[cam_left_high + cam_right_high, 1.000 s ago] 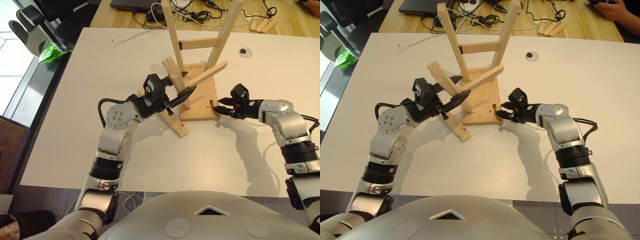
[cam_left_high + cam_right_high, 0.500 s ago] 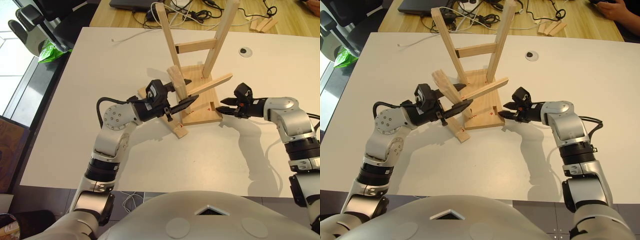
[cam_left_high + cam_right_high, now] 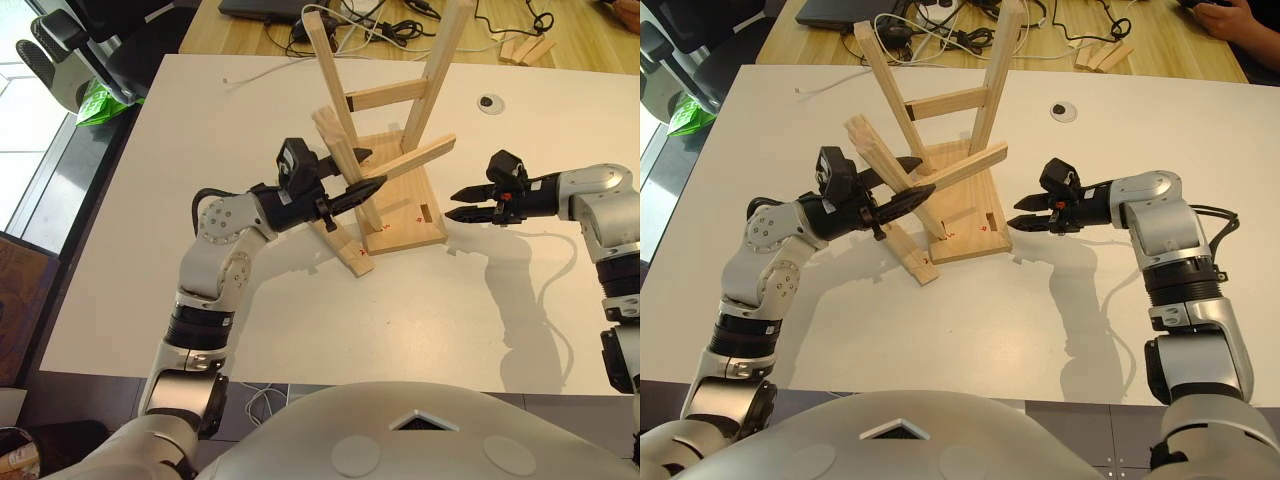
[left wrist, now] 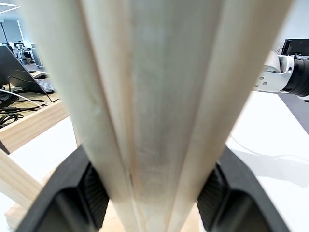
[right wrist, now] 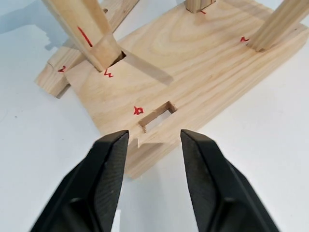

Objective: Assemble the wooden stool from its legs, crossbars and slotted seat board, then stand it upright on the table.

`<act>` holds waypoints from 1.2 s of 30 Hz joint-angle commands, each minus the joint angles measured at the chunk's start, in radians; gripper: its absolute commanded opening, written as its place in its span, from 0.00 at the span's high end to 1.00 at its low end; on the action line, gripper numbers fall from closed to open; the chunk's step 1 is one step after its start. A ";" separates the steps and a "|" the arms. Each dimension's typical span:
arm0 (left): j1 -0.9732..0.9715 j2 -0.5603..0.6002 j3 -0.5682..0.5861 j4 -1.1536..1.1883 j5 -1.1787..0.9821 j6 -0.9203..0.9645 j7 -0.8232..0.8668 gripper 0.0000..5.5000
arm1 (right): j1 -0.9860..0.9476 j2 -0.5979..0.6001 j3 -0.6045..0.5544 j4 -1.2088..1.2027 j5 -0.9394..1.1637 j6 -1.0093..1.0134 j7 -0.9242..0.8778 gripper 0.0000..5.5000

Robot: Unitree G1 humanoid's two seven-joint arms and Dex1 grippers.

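Note:
The half-built stool stands upside down on the white table [image 3: 300, 320]. Its slotted seat board [image 3: 405, 212] lies flat, and two legs joined by a crossbar [image 3: 385, 95] rise from it. A third leg [image 4: 154, 96] leans up from the board with my left gripper [image 3: 362, 187] shut on it. An angled wooden bar [image 3: 420, 157] crosses beside that grip. Under them a loose leg [image 3: 345, 248] lies on the table. My right gripper [image 3: 452, 203] hangs open just right of the board, touching nothing. In the right wrist view its fingers [image 5: 108, 183] face an empty slot [image 5: 157, 118] at the board's edge.
A white round grommet [image 3: 490, 101] with a black spot sits in the table at the far right. A wooden desk [image 3: 560, 30] behind carries a laptop, cables and small wooden pieces [image 3: 525, 50]. A thin white cable [image 3: 260, 72] lies at the table's far left edge.
My right gripper has drawn back to the right, away from the seat board's edge. My left gripper has shifted a little with the leg, and the upright legs lean slightly differently.

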 commanded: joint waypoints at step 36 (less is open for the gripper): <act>-0.300 0.058 -0.150 0.361 0.108 0.182 -0.244 0.63 | 0.078 0.014 -0.144 -0.231 0.214 0.168 -0.064 0.64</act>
